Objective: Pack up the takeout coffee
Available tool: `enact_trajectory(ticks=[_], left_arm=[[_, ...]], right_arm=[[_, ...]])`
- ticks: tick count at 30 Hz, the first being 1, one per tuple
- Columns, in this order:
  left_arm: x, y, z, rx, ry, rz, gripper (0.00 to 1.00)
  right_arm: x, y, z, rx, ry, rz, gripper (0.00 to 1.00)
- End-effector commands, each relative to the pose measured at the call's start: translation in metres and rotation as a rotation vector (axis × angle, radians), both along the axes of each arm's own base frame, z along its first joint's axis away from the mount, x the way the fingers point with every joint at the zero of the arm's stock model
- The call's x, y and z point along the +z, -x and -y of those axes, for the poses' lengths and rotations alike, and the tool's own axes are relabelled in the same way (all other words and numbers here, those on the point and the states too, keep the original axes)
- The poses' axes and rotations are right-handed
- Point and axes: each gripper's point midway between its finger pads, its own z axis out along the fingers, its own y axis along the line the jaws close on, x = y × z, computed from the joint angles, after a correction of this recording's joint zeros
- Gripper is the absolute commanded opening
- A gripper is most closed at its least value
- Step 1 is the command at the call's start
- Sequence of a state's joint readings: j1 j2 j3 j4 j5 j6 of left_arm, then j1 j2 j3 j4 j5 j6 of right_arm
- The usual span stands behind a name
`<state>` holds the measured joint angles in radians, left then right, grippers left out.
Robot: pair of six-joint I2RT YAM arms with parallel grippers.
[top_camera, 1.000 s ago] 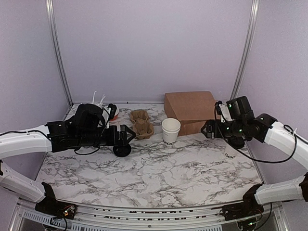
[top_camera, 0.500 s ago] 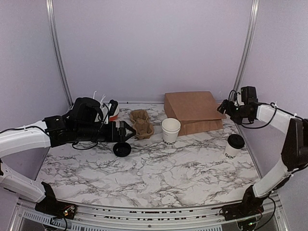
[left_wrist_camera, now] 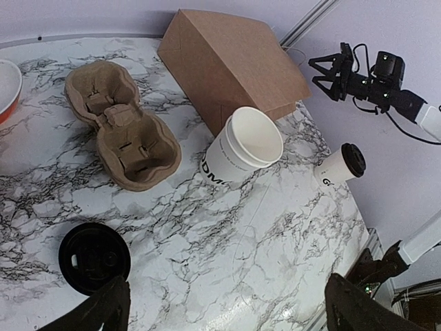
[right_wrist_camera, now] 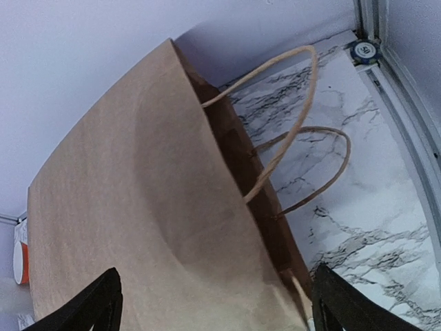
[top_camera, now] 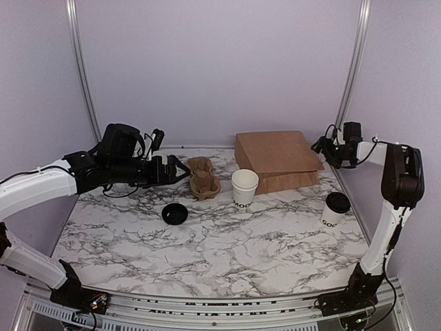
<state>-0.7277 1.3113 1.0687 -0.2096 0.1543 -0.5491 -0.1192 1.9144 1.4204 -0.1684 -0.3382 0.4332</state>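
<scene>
1. Both pincers are spread and empty: the left gripper (top_camera: 182,169) hangs well left of the brown paper bag (top_camera: 275,158), and the right gripper (top_camera: 318,146) is just beside its right end.
2. The takeout coffee (top_camera: 336,209) stands upright near the bag's right front corner, apart from it.

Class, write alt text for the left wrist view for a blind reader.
A lidded takeout coffee stands at the right of a marble table, apart from a lidless white cup beside a brown paper bag lying on its side. A cardboard cup carrier sits left, with a loose black lid nearer the camera.
</scene>
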Motion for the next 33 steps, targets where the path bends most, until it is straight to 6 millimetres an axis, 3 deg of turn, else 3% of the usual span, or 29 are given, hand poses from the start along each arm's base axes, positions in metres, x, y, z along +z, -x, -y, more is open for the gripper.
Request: enact_trajectory(ticks=[1, 9, 10, 15, 24, 28, 33], left_arm=[[0.013, -0.006, 0.001, -0.025, 0.025, 0.000, 0.99], [0.012, -0.009, 0.003, -0.038, 0.022, -0.018, 0.99], [0.011, -0.016, -0.004, -0.013, 0.023, -0.021, 0.99], [0.012, -0.020, -0.008, 0.010, 0.026, -0.023, 0.99], [0.011, -0.023, -0.006, 0.014, 0.025, -0.030, 0.99], [0.012, -0.026, -0.005, 0.019, 0.024, -0.030, 0.99], [0.013, -0.028, -0.005, 0.023, 0.023, -0.029, 0.99]], right_arm=[[0.009, -0.027, 0.035, -0.035, -0.053, 0.066, 0.91], [0.002, -0.073, 0.042, -0.011, -0.136, 0.118, 0.80], [-0.001, -0.078, 0.043, -0.011, -0.146, 0.114, 0.78], [-0.003, -0.095, 0.036, 0.034, -0.191, 0.134, 0.72], [-0.033, -0.083, -0.007, 0.246, -0.229, 0.076, 0.73], [-0.040, -0.076, -0.013, 0.278, -0.221, 0.057, 0.73], [-0.036, -0.073, -0.017, 0.313, -0.229, 0.057, 0.64]])
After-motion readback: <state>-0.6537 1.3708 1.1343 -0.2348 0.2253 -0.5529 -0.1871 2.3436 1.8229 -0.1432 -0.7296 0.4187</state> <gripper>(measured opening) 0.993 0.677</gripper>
